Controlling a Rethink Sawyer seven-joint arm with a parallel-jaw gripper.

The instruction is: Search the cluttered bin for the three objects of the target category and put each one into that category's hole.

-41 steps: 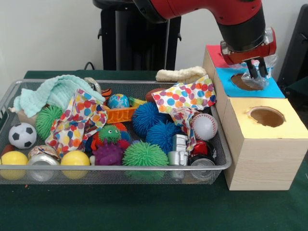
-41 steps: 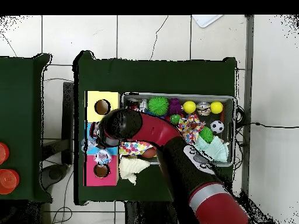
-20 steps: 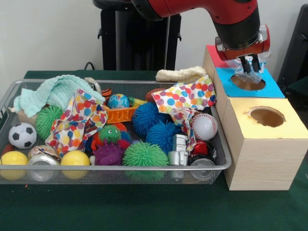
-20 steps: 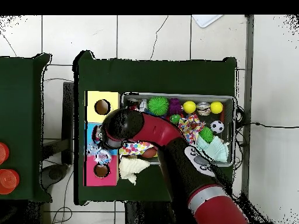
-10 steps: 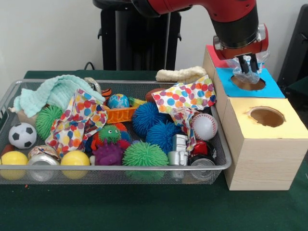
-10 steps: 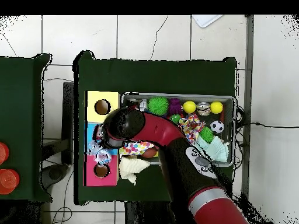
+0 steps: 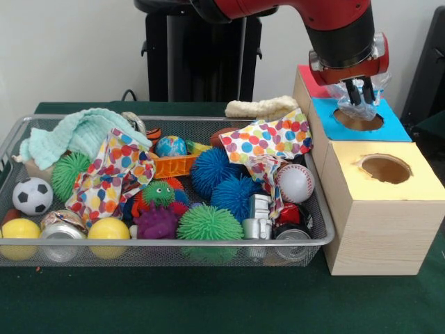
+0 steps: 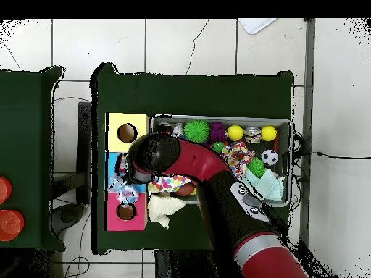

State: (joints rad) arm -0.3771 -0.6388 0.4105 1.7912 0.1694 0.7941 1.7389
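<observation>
My gripper (image 7: pixel 360 96) hangs right above the round hole (image 7: pixel 358 120) in the bright blue surround. It is shut on a crumpled see-through plastic bag (image 7: pixel 356 108), whose lower end reaches the hole's mouth. The wire mesh bin (image 7: pixel 167 242) lies to the left, full of toys and cloths. No other see-through bag shows among the clutter. In the overhead view my arm (image 8: pixel 181 159) crosses the bin (image 8: pixel 290 145) and covers most of the blue surround (image 8: pixel 113 168); the gripper itself is hidden under it.
The yellow-surround hole (image 7: pixel 386 168) is nearest the camera and the red surround (image 7: pixel 309 78) is behind the blue. The bin holds spiky balls (image 7: pixel 208 224), a baseball (image 7: pixel 295 182), a dotted cloth (image 7: pixel 268 142), yellow balls (image 7: pixel 108 231) and metal cans (image 7: pixel 61 233).
The gripper has shifted a little over the blue hole, the bag still in it. Nothing in the bin moved.
</observation>
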